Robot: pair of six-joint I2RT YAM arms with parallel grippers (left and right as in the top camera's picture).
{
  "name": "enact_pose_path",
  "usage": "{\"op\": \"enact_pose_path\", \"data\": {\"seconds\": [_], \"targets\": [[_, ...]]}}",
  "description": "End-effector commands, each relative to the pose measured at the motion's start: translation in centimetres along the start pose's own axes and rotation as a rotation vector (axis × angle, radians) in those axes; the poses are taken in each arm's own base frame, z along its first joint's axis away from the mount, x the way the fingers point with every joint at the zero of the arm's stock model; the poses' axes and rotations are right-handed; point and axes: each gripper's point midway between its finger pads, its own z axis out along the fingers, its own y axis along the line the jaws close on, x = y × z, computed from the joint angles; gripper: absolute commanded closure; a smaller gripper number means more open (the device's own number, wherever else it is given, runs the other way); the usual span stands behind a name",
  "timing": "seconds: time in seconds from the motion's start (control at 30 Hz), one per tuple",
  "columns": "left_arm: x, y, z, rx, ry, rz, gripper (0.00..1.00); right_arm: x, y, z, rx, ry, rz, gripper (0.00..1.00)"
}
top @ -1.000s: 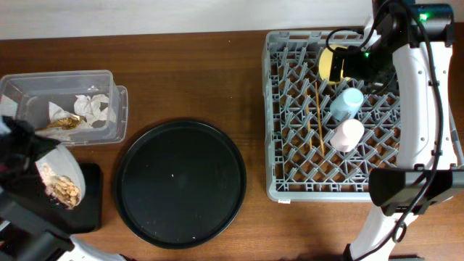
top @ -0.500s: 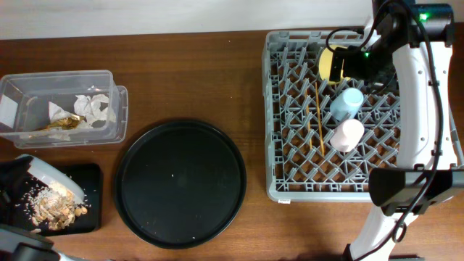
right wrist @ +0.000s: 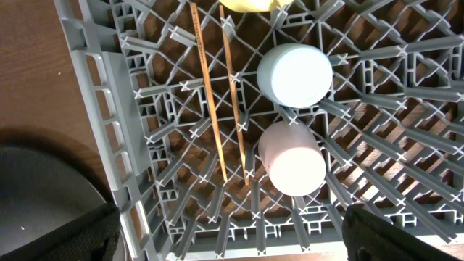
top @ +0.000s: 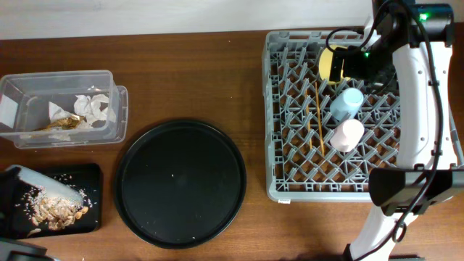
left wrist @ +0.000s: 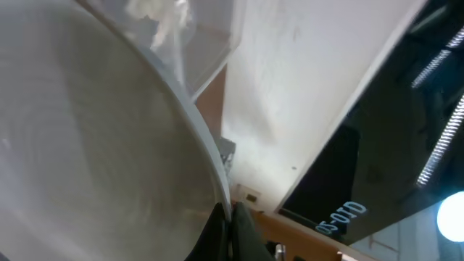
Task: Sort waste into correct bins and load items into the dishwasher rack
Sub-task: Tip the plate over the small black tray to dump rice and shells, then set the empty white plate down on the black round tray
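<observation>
My left gripper is shut on the rim of the round grey-white plate. In the overhead view it holds the plate tilted steeply over the flat black tray, at the far left edge. Pale and brownish food scraps lie on that tray. The clear tub holds white napkins and the gold wrapper. The dishwasher rack holds the yellow bowl, blue cup, pink cup and chopsticks. My right gripper is open and empty above the rack.
The large round black tray lies between the bins and the rack. In the right wrist view the blue cup and pink cup stand upside down beside the chopsticks, near the rack's wall.
The left gripper has tipped the plate further and moved it towards the table's left edge. The food scraps have slid off the plate onto the flat black tray. The right arm has not moved.
</observation>
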Motion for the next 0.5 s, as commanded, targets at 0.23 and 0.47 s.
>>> {"op": "enact_pose_path", "data": {"seconds": [0.23,0.47], "targets": [[14.9,-5.1,5.5,-0.342,0.192,0.458,0.99,0.0,-0.2,0.1,0.007,0.003,-0.004,0.02],[26.4,-3.3,11.2,-0.700,0.324,0.864,0.99,0.0,-0.2,0.1,0.007,0.003,-0.004,0.02]]}}
